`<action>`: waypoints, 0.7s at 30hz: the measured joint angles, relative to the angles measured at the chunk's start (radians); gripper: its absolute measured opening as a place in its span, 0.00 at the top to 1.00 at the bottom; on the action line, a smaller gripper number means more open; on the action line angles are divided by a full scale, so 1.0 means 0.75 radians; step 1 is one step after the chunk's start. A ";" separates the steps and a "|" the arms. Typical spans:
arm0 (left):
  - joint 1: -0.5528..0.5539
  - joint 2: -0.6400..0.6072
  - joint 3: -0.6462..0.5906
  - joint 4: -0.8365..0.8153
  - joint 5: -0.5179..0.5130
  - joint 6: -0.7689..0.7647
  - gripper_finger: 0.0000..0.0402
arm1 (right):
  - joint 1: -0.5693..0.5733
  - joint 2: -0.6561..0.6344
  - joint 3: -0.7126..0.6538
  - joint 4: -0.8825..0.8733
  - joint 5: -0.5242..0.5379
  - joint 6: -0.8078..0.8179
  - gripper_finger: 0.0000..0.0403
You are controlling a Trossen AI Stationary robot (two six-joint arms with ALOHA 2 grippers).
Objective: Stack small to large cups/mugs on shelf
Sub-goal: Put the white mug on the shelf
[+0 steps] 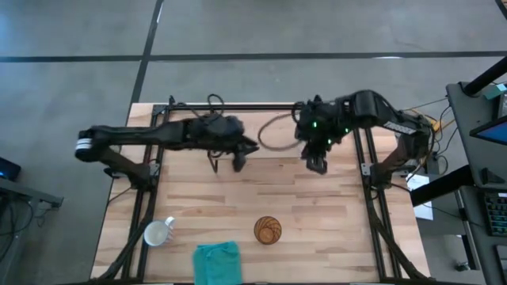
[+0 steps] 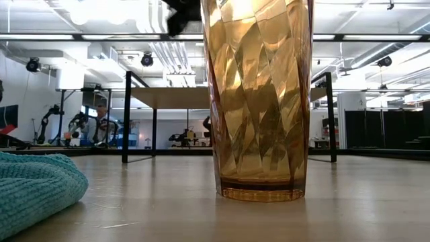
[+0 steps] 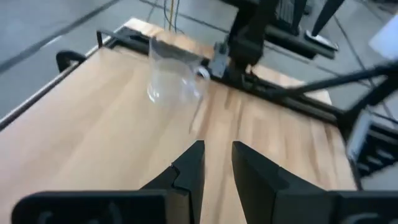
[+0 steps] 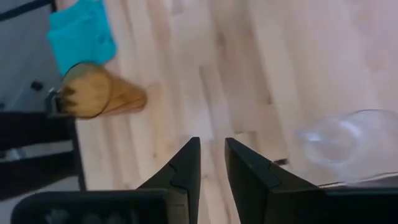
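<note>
1. Left pincer (image 1: 238, 163) hangs over the far half of the worktop (image 1: 333, 214), near its middle; in the left wrist view its fingers (image 3: 189, 171) stand a narrow gap apart with nothing between them

2. Right pincer (image 1: 316, 164) hangs over the far half as well, well apart from the left pincer; its fingers (image 4: 186, 163) likewise show a narrow gap and grip nothing

3. Small clear glass (image 3: 169, 78): upright on the shelf ahead of the left pincer and apart from it; the right wrist view shows the same glass (image 4: 345, 144) close beside the right pincer, untouched

4. Amber tumbler (image 1: 268, 230): upright on the near half of the worktop, well apart from both pincers and roughly between them; it fills the low view (image 2: 259, 101)

5. White mug (image 1: 158, 233): near corner of the worktop on the left pincer's side, well apart from it

6. Teal cloth (image 1: 217, 260): at the near edge, between mug and tumbler, touching neither

7. Shelf (image 2: 181, 97): a raised light board on dark legs behind the tumbler, the small clear glass stands on it
</note>
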 joint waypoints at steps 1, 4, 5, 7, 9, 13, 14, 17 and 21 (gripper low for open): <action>-0.020 -0.043 0.000 -0.065 -0.002 -0.002 0.83 | 0.032 0.001 -0.003 0.002 0.000 0.011 0.83; -0.097 -0.147 -0.002 -0.242 -0.003 -0.058 0.83 | 0.122 0.014 -0.005 0.022 0.010 0.018 0.83; -0.126 -0.176 -0.004 -0.291 -0.002 -0.091 0.83 | 0.150 0.022 -0.006 0.037 0.010 0.018 0.83; -0.189 -0.230 -0.008 -0.372 -0.003 -0.166 0.83 | 0.195 0.029 -0.010 0.084 0.010 0.017 0.83; -0.252 -0.263 -0.008 -0.439 -0.012 -0.250 0.83 | 0.231 0.035 -0.025 0.147 0.011 0.011 0.83; -0.375 -0.276 -0.008 -0.613 -0.030 -0.453 0.83 | 0.260 0.044 -0.054 0.250 0.012 0.008 0.83; -0.404 -0.268 -0.009 -0.669 -0.030 -0.513 0.83 | 0.261 0.047 -0.061 0.268 0.012 0.008 0.83; -0.500 -0.232 -0.010 -0.821 -0.028 -0.692 0.83 | 0.260 0.048 -0.095 0.277 0.012 0.008 0.82; -0.617 -0.171 -0.004 -0.975 0.050 -0.946 0.83 | 0.260 0.048 -0.152 0.289 0.014 0.007 0.82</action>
